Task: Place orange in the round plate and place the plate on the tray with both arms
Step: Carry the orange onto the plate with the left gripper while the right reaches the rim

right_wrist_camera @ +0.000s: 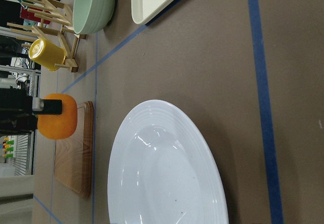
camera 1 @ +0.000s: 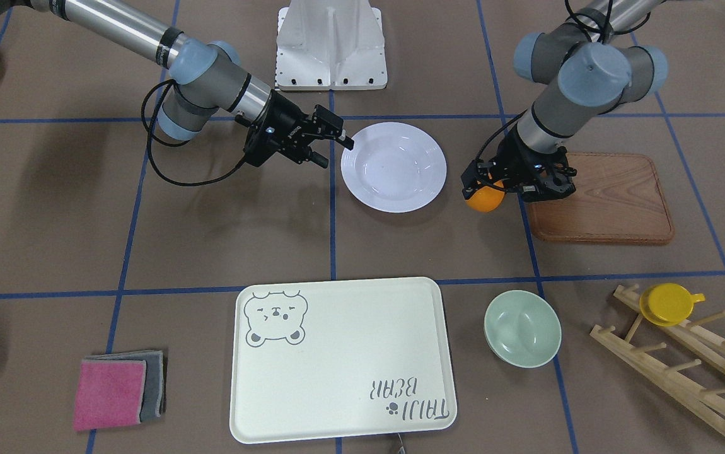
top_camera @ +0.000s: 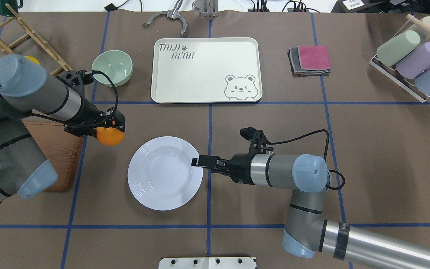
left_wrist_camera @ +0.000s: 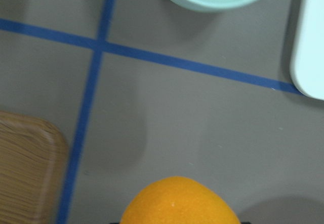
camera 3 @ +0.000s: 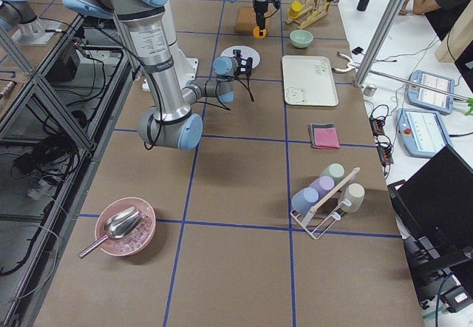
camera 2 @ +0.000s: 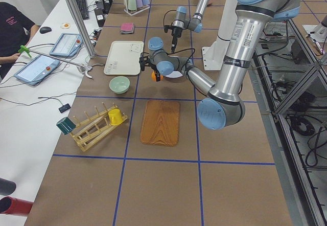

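My left gripper (camera 1: 487, 189) (top_camera: 111, 129) is shut on the orange (camera 1: 484, 198) (top_camera: 110, 137) and holds it above the table, between the wooden board and the round plate. The orange (left_wrist_camera: 179, 201) fills the bottom of the left wrist view. The white round plate (camera 1: 394, 167) (top_camera: 164, 173) (right_wrist_camera: 167, 173) lies empty on the table. My right gripper (camera 1: 336, 153) (top_camera: 196, 162) is open at the plate's rim on the robot's right, one finger over the rim's edge. The cream tray (camera 1: 337, 359) (top_camera: 203, 69) lies empty beyond the plate.
A brown wooden board (camera 1: 608, 195) (top_camera: 56, 149) lies under my left arm. A pale-green bowl (camera 1: 522, 328) (top_camera: 112, 67) sits beside the tray, near a wooden rack with a yellow cup (camera 1: 668, 302). Folded cloths (top_camera: 310, 59) and a cup rack (top_camera: 409, 56) sit on the tray's other side.
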Available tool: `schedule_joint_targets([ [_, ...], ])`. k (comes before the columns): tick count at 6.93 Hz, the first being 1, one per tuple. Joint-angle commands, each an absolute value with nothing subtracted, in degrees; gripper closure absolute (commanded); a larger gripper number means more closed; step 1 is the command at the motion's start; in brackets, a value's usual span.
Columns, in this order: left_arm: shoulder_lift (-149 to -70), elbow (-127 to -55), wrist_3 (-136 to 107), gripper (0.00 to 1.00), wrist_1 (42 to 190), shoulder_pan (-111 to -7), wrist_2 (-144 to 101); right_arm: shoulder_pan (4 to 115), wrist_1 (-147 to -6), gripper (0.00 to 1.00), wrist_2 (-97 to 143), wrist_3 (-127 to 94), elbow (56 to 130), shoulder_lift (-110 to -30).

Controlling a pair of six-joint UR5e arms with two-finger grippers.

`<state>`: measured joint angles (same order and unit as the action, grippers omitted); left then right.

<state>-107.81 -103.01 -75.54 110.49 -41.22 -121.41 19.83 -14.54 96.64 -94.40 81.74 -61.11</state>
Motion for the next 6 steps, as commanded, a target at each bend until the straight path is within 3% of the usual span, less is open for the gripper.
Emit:
schedule_joint_targets([
  [1, -108.97, -107.47, -77.78, 0.31, 105.43, -36.06, -117.87, 19.78, -15.29, 0.11, 95.45, -94.4, 79.9, -59.59],
  [5, -110.21, -108.81, -79.28, 0.3, 103.27, -28.93, -113.12, 18.99, -15.47, 0.12, 94.92, -94.48, 76.64, -56.34],
  [6, -111.52, -108.03, -81.45, 0.28, 103.27, -26.74, -113.12, 18.72, -15.29, 0.19, 95.01, -94.4, 76.64, -56.34],
])
